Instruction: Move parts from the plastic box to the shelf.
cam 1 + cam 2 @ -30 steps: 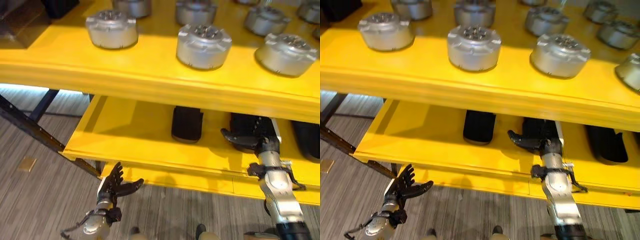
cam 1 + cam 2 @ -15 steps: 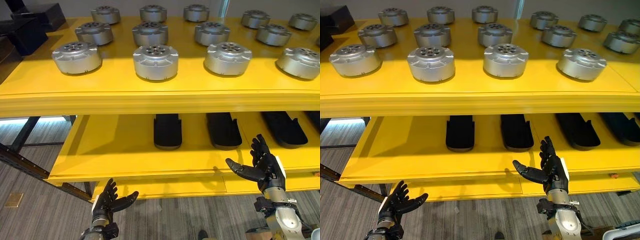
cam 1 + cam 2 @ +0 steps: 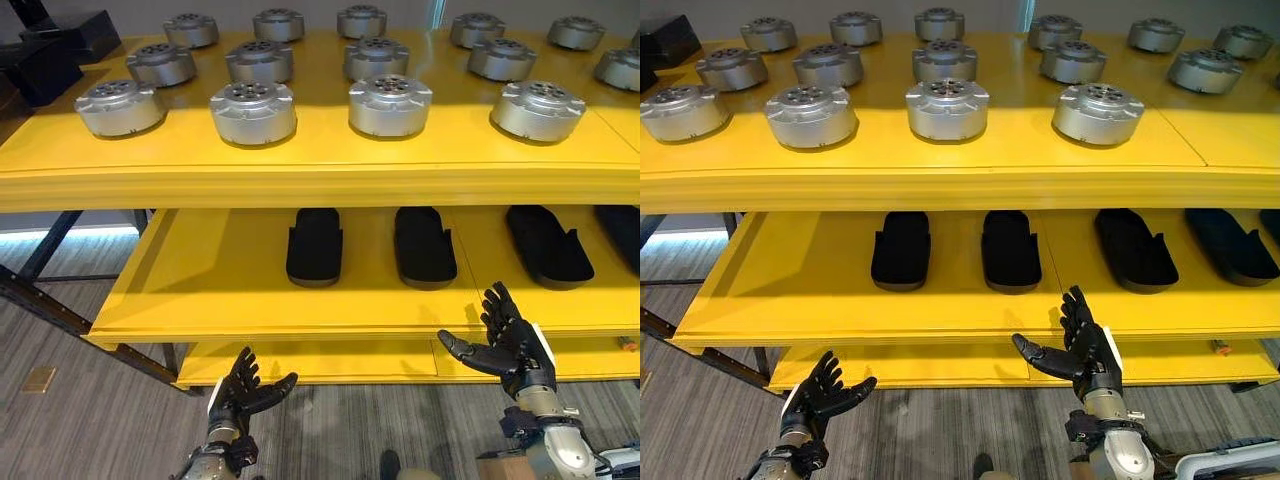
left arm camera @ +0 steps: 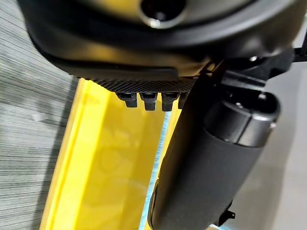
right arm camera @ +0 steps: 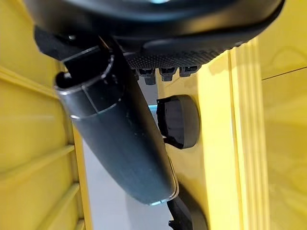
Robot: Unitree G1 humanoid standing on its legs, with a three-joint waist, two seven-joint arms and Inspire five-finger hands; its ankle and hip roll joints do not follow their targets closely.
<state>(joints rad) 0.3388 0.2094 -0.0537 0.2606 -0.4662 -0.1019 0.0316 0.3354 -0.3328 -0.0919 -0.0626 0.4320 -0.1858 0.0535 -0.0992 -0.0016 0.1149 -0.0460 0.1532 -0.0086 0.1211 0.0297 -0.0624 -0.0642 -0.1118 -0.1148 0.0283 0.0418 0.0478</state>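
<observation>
A yellow shelf (image 3: 300, 180) has three levels. Several round silver metal parts (image 3: 389, 105) stand in rows on the top level. Black oblong parts (image 3: 315, 245) lie side by side on the middle level (image 3: 200, 290), another of them (image 3: 424, 245) just beyond my right hand. My right hand (image 3: 512, 347) hovers open and empty in front of the middle level's front edge, its thumb (image 5: 120, 129) straight. My left hand (image 3: 240, 388) hangs open and empty lower down at the left, over the floor, below the shelf's edge (image 4: 105, 163).
Dark boxes (image 3: 50, 55) sit at the top level's back left. Black frame struts (image 3: 40, 300) slant under the shelf's left end. Grey carpet (image 3: 90, 420) lies below. A pale container rim (image 3: 1230, 462) shows at the lower right corner.
My right hand has drawn back from the black part on the middle level to in front of the shelf's edge, fingers spread. The camera has pulled back and risen. The left hand stayed low.
</observation>
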